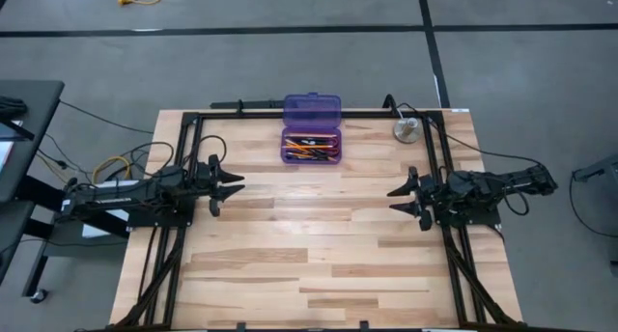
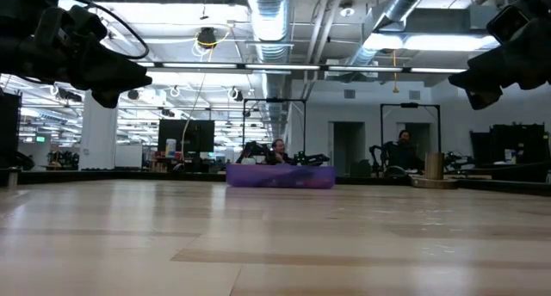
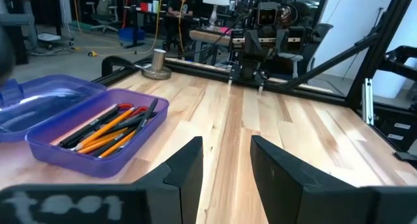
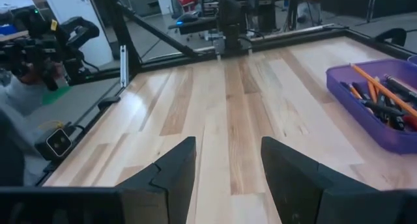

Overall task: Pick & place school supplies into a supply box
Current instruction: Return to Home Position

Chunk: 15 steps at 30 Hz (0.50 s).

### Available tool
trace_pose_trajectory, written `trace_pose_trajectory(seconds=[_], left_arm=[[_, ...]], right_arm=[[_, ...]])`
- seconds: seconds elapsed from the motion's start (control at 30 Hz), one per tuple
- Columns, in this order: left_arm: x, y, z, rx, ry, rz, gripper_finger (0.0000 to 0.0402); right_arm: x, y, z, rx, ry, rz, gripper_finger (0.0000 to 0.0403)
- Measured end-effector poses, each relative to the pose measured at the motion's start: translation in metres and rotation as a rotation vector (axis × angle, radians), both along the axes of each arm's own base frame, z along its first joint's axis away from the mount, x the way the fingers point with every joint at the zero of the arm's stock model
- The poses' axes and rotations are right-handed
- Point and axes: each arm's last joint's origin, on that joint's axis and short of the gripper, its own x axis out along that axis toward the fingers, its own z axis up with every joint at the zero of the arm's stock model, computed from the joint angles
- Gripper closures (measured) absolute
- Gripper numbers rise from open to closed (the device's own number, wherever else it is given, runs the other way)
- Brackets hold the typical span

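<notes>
Wooden table; supply box, disc

We see bright ceiling lights above the supply box, and soft sheen on the table before it.

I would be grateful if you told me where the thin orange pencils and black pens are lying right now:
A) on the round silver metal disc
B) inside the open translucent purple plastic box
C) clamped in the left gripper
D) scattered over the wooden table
B: the orange pencils and black pens lie in the tray of the translucent purple plastic box, whose lid is open, while the left gripper and right gripper are open and empty.
</notes>
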Motion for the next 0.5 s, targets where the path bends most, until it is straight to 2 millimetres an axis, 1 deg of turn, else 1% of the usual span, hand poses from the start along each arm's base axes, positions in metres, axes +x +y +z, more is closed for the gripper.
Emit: trace_pose_trajectory(seconds=[0.5], left_arm=[[0.0000, 0.0000, -0.0005, -0.010, 0.000, 0.000, 0.0285]], right_arm=[[0.0000, 0.0000, -0.0002, 0.000, 0.002, 0.001, 0.0234]])
